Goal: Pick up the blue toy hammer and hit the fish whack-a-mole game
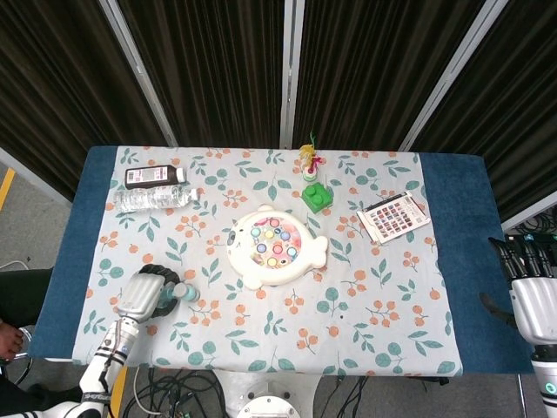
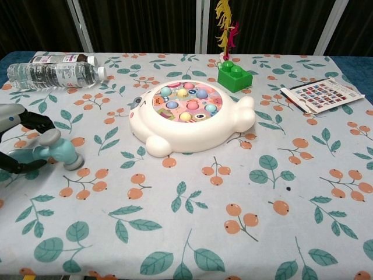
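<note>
The blue toy hammer (image 2: pixel 56 149) lies on the tablecloth at the front left, its head (image 1: pixel 184 292) pointing toward the fish game. My left hand (image 1: pixel 142 296) covers the handle, and its dark fingers (image 2: pixel 34 120) curl over and under it, so the handle is gripped. The hammer still rests on the table. The white fish whack-a-mole game (image 1: pixel 277 246) (image 2: pixel 189 116) sits mid-table, a short way right of the hammer. My right hand (image 1: pixel 533 300) hangs off the table's right edge, fingers straight and holding nothing.
A clear water bottle (image 2: pixel 52 73) and a dark bottle (image 1: pixel 155 176) lie at the back left. A green block (image 2: pixel 235 74) with a feather toy (image 1: pixel 309 157) stands behind the game. A printed card sheet (image 1: pixel 393 216) lies at the right.
</note>
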